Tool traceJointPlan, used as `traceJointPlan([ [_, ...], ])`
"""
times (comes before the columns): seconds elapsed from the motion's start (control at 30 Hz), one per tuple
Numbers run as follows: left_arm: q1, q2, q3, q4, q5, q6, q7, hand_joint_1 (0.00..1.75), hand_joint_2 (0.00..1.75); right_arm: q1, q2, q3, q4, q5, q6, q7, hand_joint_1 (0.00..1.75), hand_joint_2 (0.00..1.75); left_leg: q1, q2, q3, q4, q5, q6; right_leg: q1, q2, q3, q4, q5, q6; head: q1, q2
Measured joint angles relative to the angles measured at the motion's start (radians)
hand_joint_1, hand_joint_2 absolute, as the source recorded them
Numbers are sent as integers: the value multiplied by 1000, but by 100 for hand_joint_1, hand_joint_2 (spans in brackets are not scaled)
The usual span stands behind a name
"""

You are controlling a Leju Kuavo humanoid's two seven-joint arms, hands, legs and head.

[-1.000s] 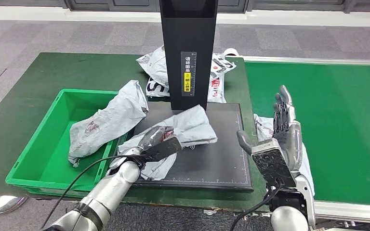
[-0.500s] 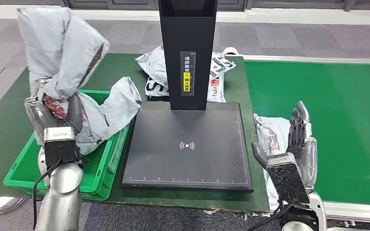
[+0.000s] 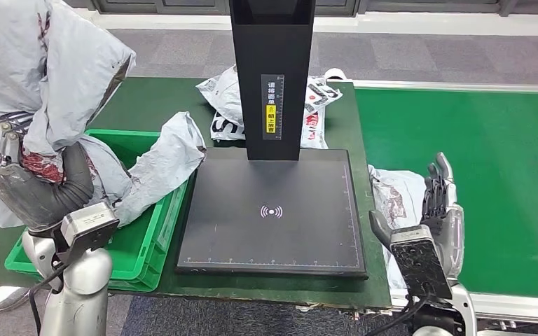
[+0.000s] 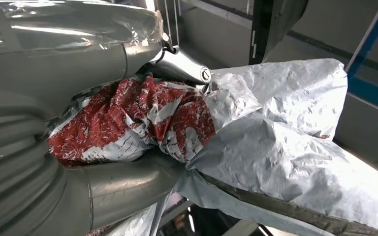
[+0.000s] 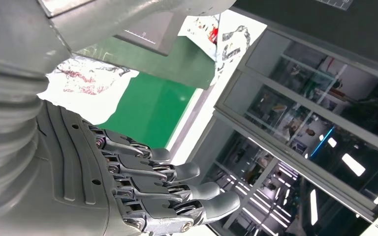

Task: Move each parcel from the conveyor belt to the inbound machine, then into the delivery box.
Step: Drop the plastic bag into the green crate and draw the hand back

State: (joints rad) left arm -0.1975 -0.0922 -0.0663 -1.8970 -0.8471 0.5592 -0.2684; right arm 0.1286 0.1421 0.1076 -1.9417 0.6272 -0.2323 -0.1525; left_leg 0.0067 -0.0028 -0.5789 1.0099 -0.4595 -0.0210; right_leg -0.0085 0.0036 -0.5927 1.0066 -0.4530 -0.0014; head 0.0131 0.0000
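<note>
Grey parcel [image 3: 56, 77] is gripped in my left hand [image 3: 31, 189], standing upright above the green box [image 3: 136, 241], so I must lower it there. My right hand [image 3: 438, 210] is spread, holding nothing.

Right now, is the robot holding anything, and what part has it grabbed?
Yes. The left hand grips a grey parcel by its crumpled, red-printed end, raised over the green box. The right hand holds nothing.
</note>
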Motion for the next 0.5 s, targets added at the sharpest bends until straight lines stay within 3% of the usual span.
traceJointPlan([
  [0.1,-14,4,21,18,-264,-68,220,175,175,4,4,-11,-1,2,4,1,0,175,0,0,0,0,0,0,0,0,0,0,0,0,0,0],
  [0.17,-42,17,39,65,-446,-186,369,175,175,6,6,-19,-3,5,17,3,0,175,0,0,0,0,0,0,0,-1,0,0,0,0,0,0],
  [0.23,-80,36,58,148,-535,-343,458,175,175,2,8,-24,-4,8,41,9,0,175,0,0,0,0,1,-1,0,-1,0,0,0,0,0,0],
  [0.33,-132,69,90,327,-591,-546,515,175,175,-12,14,-27,-4,14,81,21,0,175,0,2,0,0,2,-3,0,1,-1,0,2,-2,0,0],
  [0.47,-169,106,125,530,-612,-660,516,175,175,-28,18,-28,-4,21,100,33,0,175,0,3,0,0,3,-3,1,1,-2,0,3,-3,0,0],
  [0.5,-173,113,132,568,-612,-679,510,163,175,-30,19,-28,-4,20,99,34,0,175,0,3,0,0,3,-3,1,2,-2,0,3,-3,0,0],
])
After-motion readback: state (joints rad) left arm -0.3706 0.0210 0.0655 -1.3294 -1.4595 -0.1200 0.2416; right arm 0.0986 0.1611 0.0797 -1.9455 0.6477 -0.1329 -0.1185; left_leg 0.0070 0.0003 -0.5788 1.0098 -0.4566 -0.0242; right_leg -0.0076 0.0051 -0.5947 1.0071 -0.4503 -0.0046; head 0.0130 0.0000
